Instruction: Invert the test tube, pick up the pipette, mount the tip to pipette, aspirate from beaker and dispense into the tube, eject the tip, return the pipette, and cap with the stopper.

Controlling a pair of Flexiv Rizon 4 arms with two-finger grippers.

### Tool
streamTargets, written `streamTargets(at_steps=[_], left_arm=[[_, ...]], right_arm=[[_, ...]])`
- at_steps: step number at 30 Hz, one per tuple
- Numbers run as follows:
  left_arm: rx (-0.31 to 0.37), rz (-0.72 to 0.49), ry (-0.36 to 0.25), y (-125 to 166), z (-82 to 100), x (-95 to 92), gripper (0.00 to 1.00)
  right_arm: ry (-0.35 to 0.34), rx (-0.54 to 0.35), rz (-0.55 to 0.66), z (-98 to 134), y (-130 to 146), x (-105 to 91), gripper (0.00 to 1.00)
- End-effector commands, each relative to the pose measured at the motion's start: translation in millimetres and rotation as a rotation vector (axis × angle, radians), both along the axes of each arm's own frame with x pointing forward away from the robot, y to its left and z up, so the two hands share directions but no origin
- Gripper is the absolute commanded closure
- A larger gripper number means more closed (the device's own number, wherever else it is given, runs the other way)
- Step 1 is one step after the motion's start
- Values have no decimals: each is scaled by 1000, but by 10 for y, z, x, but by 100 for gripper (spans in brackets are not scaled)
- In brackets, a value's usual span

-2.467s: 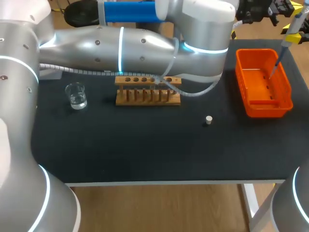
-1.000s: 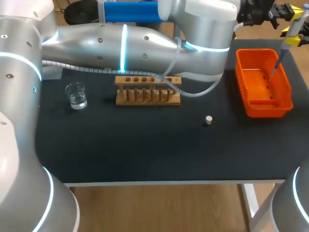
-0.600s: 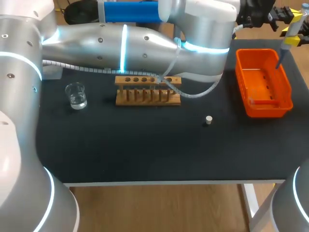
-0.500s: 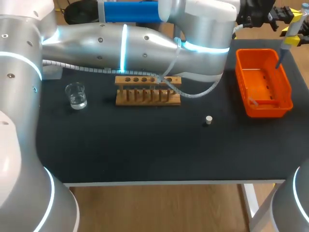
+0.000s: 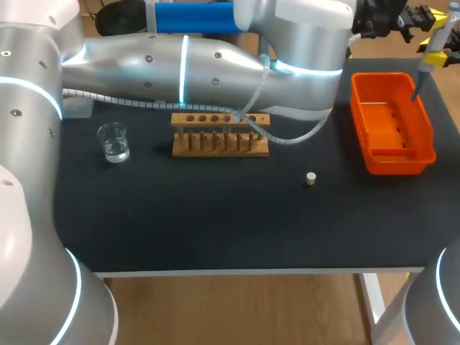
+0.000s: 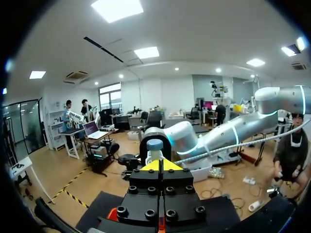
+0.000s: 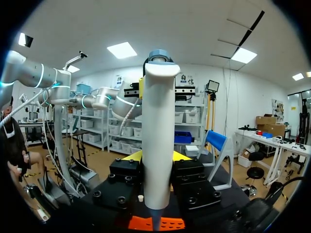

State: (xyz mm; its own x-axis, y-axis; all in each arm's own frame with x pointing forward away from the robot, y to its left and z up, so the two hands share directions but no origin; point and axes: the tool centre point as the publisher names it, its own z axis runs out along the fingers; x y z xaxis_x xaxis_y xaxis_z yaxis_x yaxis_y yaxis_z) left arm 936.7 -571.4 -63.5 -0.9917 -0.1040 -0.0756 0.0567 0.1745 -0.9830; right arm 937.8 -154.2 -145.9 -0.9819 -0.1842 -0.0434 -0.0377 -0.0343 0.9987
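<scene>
Pipette [image 5: 433, 44]: held upright in the upper right of the head view, with its thin lower end hung over the orange bin [image 5: 357, 115].
Right gripper [image 7: 158, 156]: clamped on the pipette's body from both sides.
Left gripper [image 6: 159, 166]: fingers pressed together on nothing, with the pipette's top just ahead.
Progress: the pickup is judged done. A mounted tip or moved liquid cannot be told. Return and capping are left, as the stopper [image 5: 310, 178] lies on the table [image 5: 215, 223].
Count: one pipette, one bin, one stopper, one beaker [image 5: 113, 141], one rack [image 5: 219, 136].
</scene>
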Motion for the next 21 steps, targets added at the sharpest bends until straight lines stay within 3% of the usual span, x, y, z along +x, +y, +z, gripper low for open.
streamTargets(at_steps=[1,15,20,21], left_arm=[[-49,21,-19,1,-2,-26,100],[-75,26,-84,18,266,-15,100],[-78,36,-77,47,307,-29,100],[-73,34,-68,56,312,-34,57]], right_arm=[[-1,-4,6,40,-18,12,100],[-1,-4,6,40,-18,12,100],[-1,-4,6,40,-18,12,100],[-1,-4,6,40,-18,12,100]])
